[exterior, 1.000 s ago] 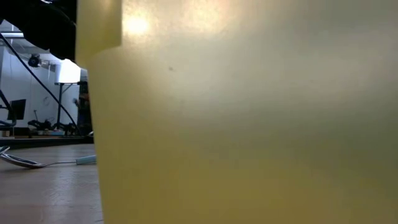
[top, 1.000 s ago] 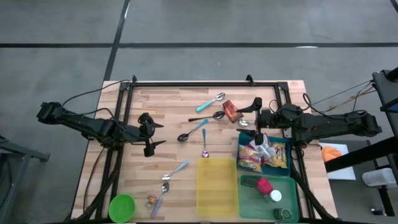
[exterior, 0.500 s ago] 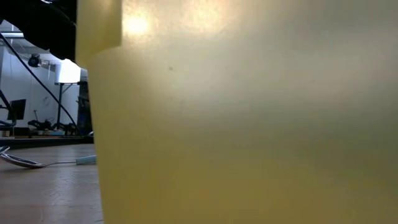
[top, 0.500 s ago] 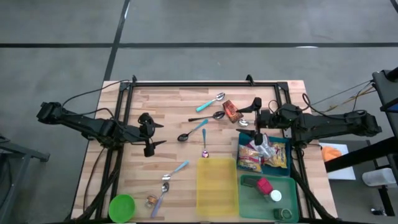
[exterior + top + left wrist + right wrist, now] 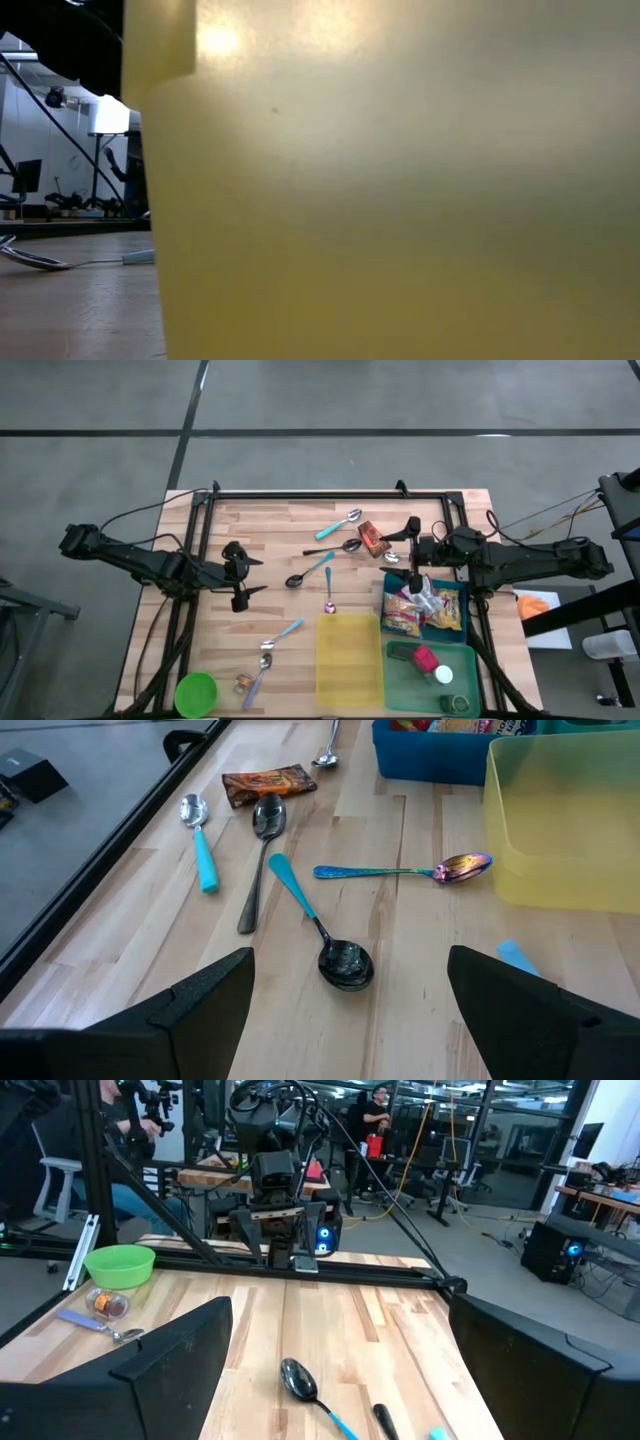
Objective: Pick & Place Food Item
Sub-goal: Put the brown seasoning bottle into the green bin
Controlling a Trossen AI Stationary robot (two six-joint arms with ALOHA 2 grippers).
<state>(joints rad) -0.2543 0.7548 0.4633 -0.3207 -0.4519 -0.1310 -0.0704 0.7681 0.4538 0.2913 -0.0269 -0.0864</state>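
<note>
A small red-brown snack packet (image 5: 372, 538) (image 5: 268, 782) lies flat on the wooden table, at the far right of the middle. My right gripper (image 5: 412, 548) (image 5: 340, 1380) hovers just to the right of it, level and open, with nothing between its fingers. My left gripper (image 5: 248, 576) (image 5: 350, 1010) stands open over the table's left half, tipped down toward the spoons, and is empty too. A blue bin (image 5: 456, 592) on the right holds several snack bags.
Several spoons (image 5: 322, 565) (image 5: 345, 963) lie scattered mid-table. A yellow bin (image 5: 349, 655) stands at the near edge and fills the low view (image 5: 400, 200). Beside it sit a green bin (image 5: 470, 660) with small items and, near left, a green bowl (image 5: 196, 693) (image 5: 120, 1265).
</note>
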